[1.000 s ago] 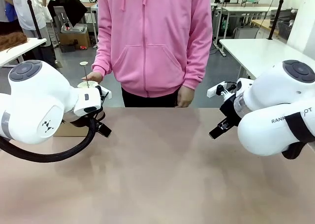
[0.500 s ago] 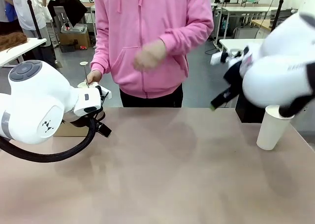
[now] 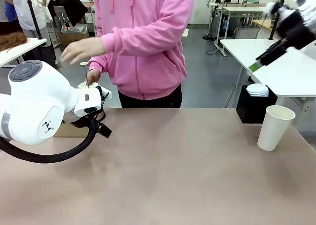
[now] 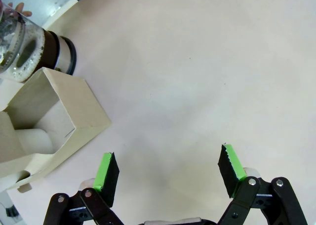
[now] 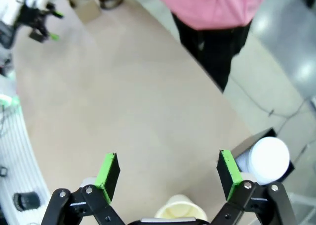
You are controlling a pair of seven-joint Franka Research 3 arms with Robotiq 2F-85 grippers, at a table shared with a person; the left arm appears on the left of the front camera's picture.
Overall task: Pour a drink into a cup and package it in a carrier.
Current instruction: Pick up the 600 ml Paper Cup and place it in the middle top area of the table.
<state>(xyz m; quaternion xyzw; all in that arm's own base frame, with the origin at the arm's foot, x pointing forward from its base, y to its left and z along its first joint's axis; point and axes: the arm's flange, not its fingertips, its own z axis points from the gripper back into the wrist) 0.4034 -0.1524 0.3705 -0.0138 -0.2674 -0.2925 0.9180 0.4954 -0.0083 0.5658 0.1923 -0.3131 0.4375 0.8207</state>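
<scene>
1. The step in hand, as I judge it, is bringing the paper cup and the drink together; they are well apart. The cup stands open and unlidded near the right end of the table, and the glass jug sits at the far left, just beside the cardboard carrier.
2. My right gripper hangs high above the cup with its fingers spread wide and nothing between them; I would bring it straight down, square to the cup's wall, and close gently below the rim so the paper does not buckle.
3. My left gripper is also spread and empty, low over bare table near the carrier's corner; I would keep it off the cardboard.
4. The white lids are stacked on the black box behind the cup; leave them until the pour is done.
5. Against a second ago: my right arm has swung up from table level, uncovering the cup and box; the person's hand has risen from the hip and now reaches toward the jug side; my left arm has not moved.
</scene>
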